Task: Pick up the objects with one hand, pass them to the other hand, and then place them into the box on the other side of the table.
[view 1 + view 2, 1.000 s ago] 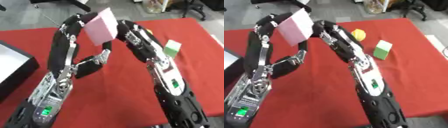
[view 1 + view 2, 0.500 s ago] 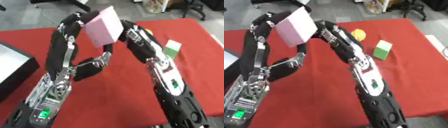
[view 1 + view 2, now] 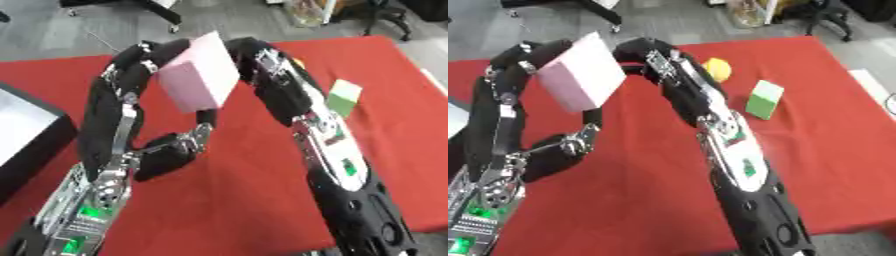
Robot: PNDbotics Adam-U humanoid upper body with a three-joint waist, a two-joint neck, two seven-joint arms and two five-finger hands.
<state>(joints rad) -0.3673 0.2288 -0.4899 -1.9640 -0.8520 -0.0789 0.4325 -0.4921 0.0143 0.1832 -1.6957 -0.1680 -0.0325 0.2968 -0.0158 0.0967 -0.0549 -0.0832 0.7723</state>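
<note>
Pink rectangular block [image 3: 199,80] held up above the red tablecloth [image 3: 236,190], sandwiched between left hand [image 3: 144,60] and right hand [image 3: 249,52]; can't tell which one actually grips. Green-and-white carton [image 3: 764,99] and yellow round object [image 3: 718,68] sit on cloth at right. Dark box [image 3: 22,135] at left edge.

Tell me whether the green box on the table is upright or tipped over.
Upright: the green box stands on end on the red table, white top face up.
</note>
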